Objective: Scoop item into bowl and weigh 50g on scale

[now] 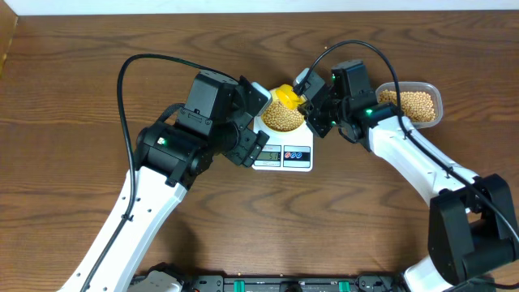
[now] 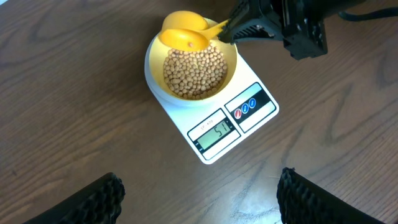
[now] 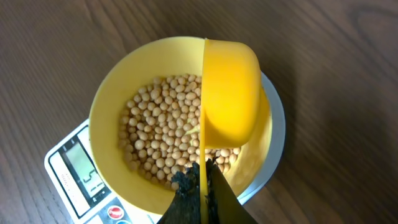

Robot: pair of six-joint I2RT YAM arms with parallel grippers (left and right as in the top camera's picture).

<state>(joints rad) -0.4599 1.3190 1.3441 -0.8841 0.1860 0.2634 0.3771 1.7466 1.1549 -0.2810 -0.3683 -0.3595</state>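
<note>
The scale (image 2: 249, 124) lies toward the far edge of the table (image 1: 73, 122), about midway along it, and the bowl (image 2: 152, 68) sits on its platform so that everything poured in gets weighed. The beans (image 2: 194, 71) form a shallow heap covering the bowl's floor, and more of them fill the clear plastic tub (image 1: 415, 105), which stands well to the right near the same far edge, within the right arm's reach for refills. The right gripper (image 3: 202, 186) is clenched on the thin handle of the yellow measuring scoop (image 3: 230, 93), which it holds rolled onto its side above the bowl's far rim, mouth turned toward the heap, the attitude that tips beans out. In the left wrist view the scoop looks empty. The left gripper (image 2: 199, 205) hangs released, jaws wide apart and grasping nothing, above the table on the scale's near side. From there its camera looks straight at the display (image 2: 214, 135), which seems to read 51, though the digits are small. Judging by that, the portion is at or a touch over target, so the next move is probably taking out a bean or two, or simply withdrawing the scoop
</note>
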